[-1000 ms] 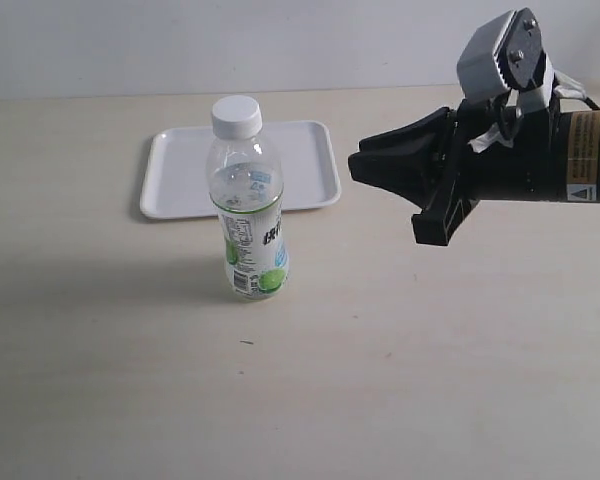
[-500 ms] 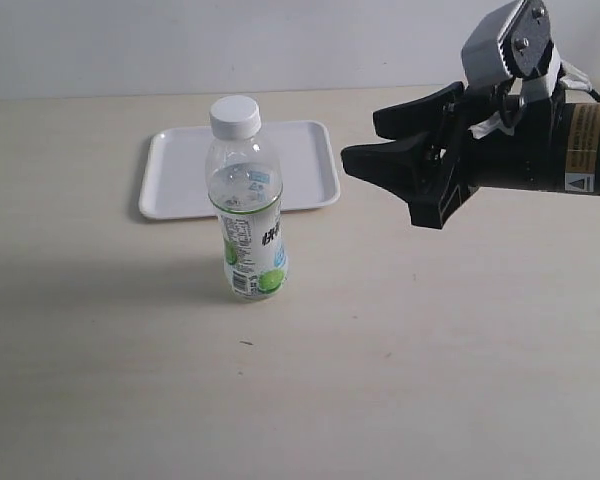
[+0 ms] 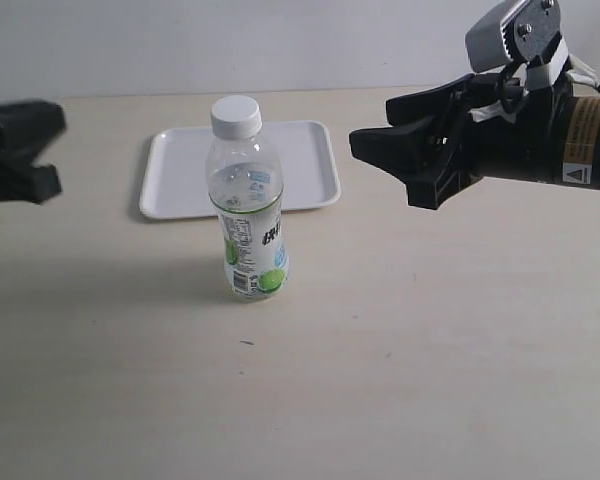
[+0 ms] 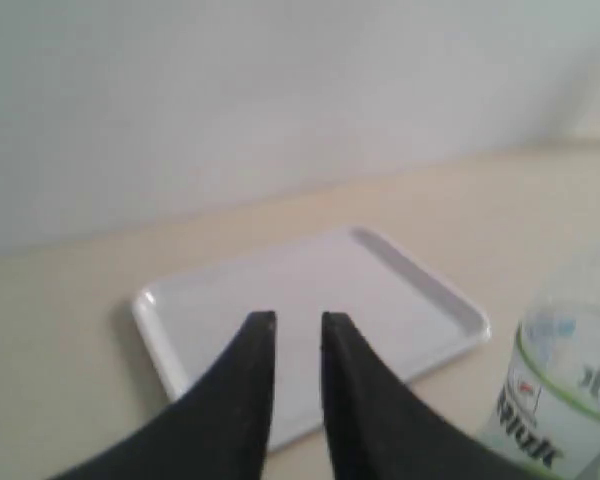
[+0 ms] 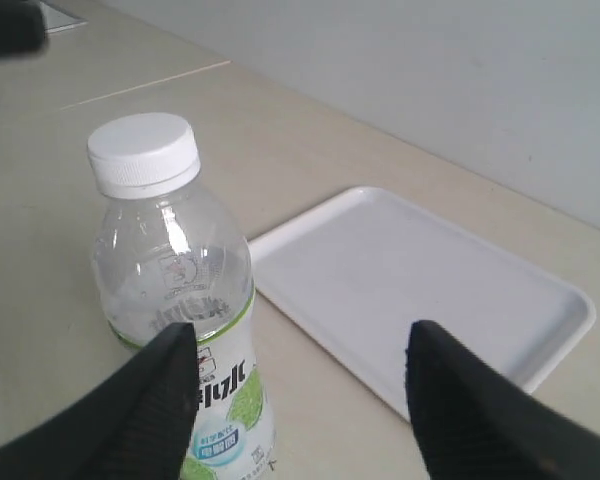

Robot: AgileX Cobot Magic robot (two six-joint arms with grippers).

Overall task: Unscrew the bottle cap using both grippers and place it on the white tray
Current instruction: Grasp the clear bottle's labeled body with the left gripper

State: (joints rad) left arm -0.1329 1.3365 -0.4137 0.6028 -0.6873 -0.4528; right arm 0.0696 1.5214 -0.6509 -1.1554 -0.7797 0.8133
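Observation:
The bottle [image 3: 248,220] stands upright on the table in front of the white tray [image 3: 180,180], its white bottle cap [image 3: 236,115] screwed on. My right gripper [image 3: 372,123] hovers to the right of the bottle at about cap height, wide open and empty, well apart from it. In the right wrist view the bottle [image 5: 180,290], the cap [image 5: 143,150] and the tray [image 5: 420,270] lie beyond the spread right gripper [image 5: 300,335]. My left gripper [image 3: 25,150] shows at the left edge. Its fingers stand narrowly apart, empty [image 4: 300,320], to the left of the tray [image 4: 390,290], with the bottle [image 4: 565,400] off to one side.
The beige table [image 3: 380,350] stretches in front of and to the right of the bottle. A pale wall [image 3: 280,40] rises behind the tray. A small dark speck [image 3: 246,343] lies on the table in front of the bottle.
My right gripper's jaws have spread wider and it has risen slightly. My left gripper has come into view at the left edge. The bottle has not moved.

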